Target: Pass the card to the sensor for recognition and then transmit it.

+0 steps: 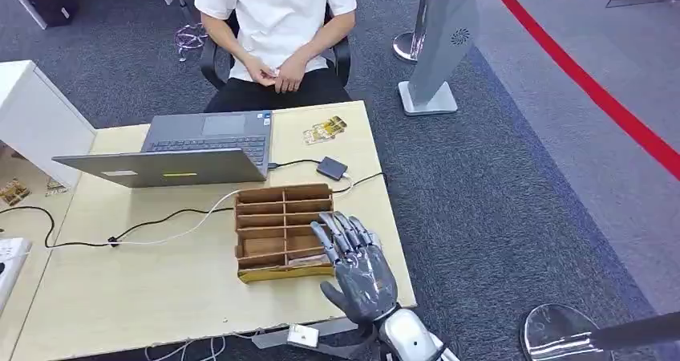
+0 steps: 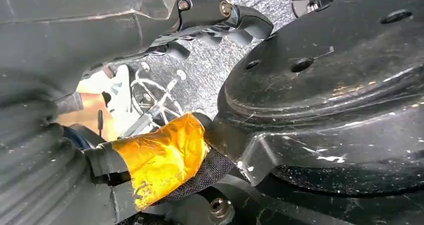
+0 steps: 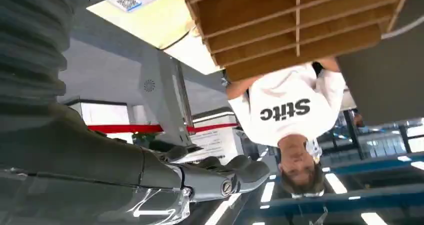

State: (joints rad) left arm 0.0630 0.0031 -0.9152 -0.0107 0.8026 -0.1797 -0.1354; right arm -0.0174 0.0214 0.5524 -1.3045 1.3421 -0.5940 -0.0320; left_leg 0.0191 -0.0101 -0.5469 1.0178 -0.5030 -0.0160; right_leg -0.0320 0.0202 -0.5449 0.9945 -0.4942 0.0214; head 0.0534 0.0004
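Card [image 1: 307, 256] under my fingertips: thin, stiff, light, slick; pinch its upper edge. My right hand [image 1: 358, 269] is spread, holding nothing.

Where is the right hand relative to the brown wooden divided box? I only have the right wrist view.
Observer: In the head view, the right hand is over the near right corner of the brown wooden divided box, fingers spread, holding nothing.
Operator: Is a sensor nearby?
Observer: A small dark square device with a cable lies on the light wooden table just beyond the box; it is probably the sensor.
Operator: Any cards outside the box?
Observer: A few yellow-patterned cards lie near the table's far edge, in front of the seated person.
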